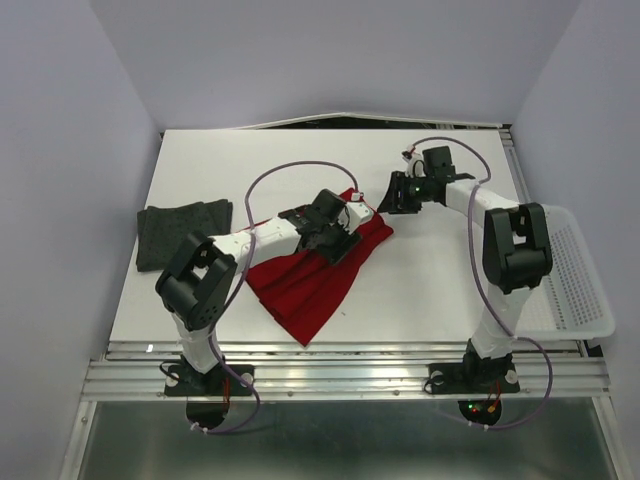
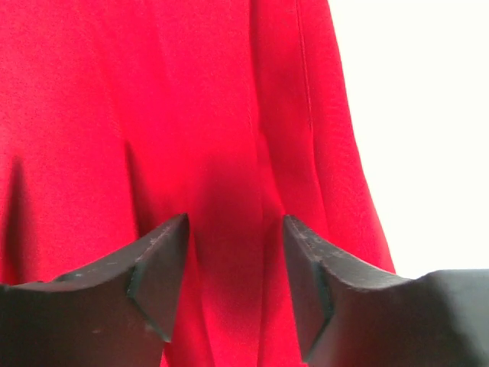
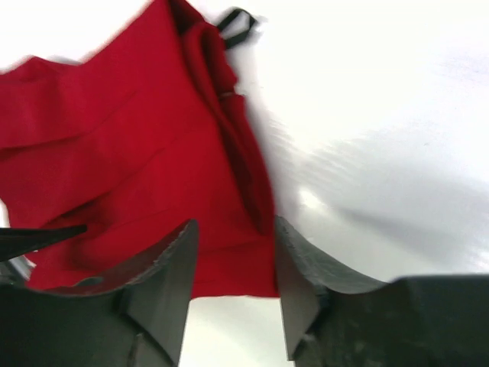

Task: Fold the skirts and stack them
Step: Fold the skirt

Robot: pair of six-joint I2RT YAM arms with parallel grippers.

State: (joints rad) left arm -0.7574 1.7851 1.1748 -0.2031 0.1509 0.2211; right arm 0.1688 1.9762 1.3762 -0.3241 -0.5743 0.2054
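The red skirt (image 1: 312, 282) lies folded in the middle of the white table. It fills the left wrist view (image 2: 191, 138) and shows in the right wrist view (image 3: 145, 176). My left gripper (image 1: 338, 240) hovers over the skirt's far right part, jaws open and empty, cloth between and below them (image 2: 235, 229). My right gripper (image 1: 392, 195) is open and empty just right of the skirt's far corner, above bare table (image 3: 233, 237). The dark grey skirt (image 1: 182, 232) lies folded at the table's left edge.
A white mesh basket (image 1: 570, 280) stands at the table's right edge beside the right arm. Purple cables loop over both arms. The table (image 1: 450, 290) ends in a metal rail at the front.
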